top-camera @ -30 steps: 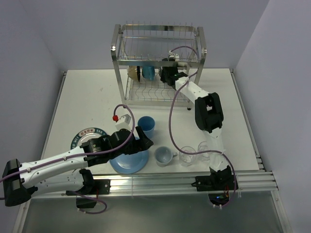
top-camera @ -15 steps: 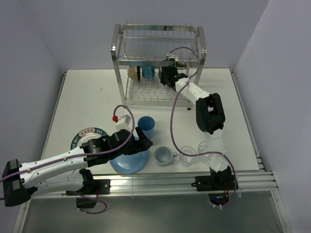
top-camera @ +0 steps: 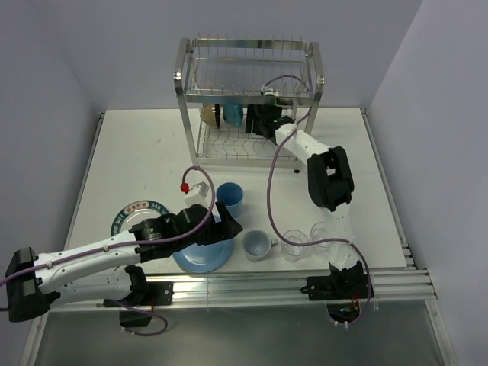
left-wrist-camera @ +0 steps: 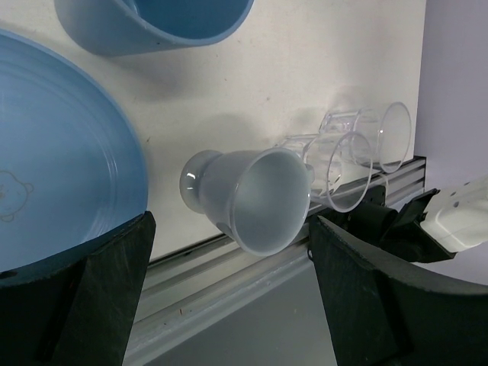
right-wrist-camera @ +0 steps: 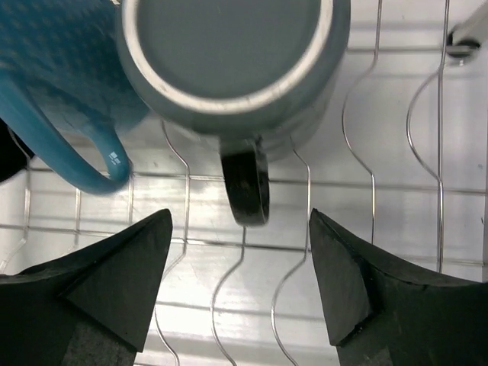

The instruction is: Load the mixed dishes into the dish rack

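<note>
Glassware is standing closest to the arm bases: two clear glasses [top-camera: 293,245] are sitting side by side near the front edge of the white table [top-camera: 137,152], on the right arm's side. A pale blue mug [top-camera: 257,244] is standing just to their left, apart from them. A blue plate [top-camera: 200,256] is lying flat beside that mug, close to the front edge. The left gripper [top-camera: 226,226] is hovering over the far right part of the blue plate with its jaws spread wide and nothing between them. In the left wrist view one finger [left-wrist-camera: 95,293] is crossing the plate's rim, and the pale blue mug is showing in the gap beyond the fingers; whether that finger is touching the plate cannot be told. A blue tumbler [top-camera: 229,197] is standing upright just behind the left gripper. A white plate with a dark patterned rim [top-camera: 126,213] is lying to the left, partly under the left arm. The dish rack [top-camera: 248,53] is standing at the far side of the table. The right gripper [right-wrist-camera: 240,219] is reaching into the rack's lower tier with its jaws apart, holding nothing. A dark mug [right-wrist-camera: 229,46] is resting on the lower wires directly ahead, base facing the wrist camera and handle pointing toward the gap between the fingers. A teal mug [right-wrist-camera: 53,69] is sitting beside it on the left, and a cream cup [top-camera: 209,114] is sitting further left on the same tier.
</note>
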Tool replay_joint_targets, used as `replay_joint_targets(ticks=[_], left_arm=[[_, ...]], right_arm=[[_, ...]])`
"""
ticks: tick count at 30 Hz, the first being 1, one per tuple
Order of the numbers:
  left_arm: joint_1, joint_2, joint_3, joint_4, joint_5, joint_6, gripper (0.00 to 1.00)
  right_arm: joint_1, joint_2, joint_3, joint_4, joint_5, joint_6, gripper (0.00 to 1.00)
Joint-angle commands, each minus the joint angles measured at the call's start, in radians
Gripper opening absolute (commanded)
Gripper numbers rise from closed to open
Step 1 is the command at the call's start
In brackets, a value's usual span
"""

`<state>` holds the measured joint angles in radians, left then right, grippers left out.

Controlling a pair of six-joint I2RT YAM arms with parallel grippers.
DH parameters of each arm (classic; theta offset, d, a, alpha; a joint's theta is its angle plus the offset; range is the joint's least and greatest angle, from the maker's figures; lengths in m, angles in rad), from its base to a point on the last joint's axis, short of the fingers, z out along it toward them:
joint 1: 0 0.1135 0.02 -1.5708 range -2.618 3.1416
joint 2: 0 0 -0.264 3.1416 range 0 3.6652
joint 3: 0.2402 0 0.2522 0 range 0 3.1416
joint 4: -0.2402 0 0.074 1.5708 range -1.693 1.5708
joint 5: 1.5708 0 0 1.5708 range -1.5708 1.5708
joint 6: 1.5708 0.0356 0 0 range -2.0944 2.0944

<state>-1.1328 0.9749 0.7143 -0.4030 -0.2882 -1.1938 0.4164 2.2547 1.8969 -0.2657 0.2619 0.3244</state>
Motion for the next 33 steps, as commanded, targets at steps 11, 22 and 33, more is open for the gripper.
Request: replay_joint_targets(ticks=[11, 22, 33], left_arm=[[-0.116, 0.08, -0.015, 0.102, 0.015, -0.088, 0.87], [-0.156, 0.218, -0.067, 0.196, 0.012, -0.19, 0.86], [-0.151, 0.361, -0.021, 0.253, 0.006, -0.201, 0.81]], right_arm=[[0.019, -0.317, -0.344, 0.098, -0.066, 0.146, 0.8], [0.099, -0.521, -0.597, 0.174, -0.072, 0.168, 0.79], [0.174, -0.87, -0.947, 0.203, -0.095, 0.251, 0.79]])
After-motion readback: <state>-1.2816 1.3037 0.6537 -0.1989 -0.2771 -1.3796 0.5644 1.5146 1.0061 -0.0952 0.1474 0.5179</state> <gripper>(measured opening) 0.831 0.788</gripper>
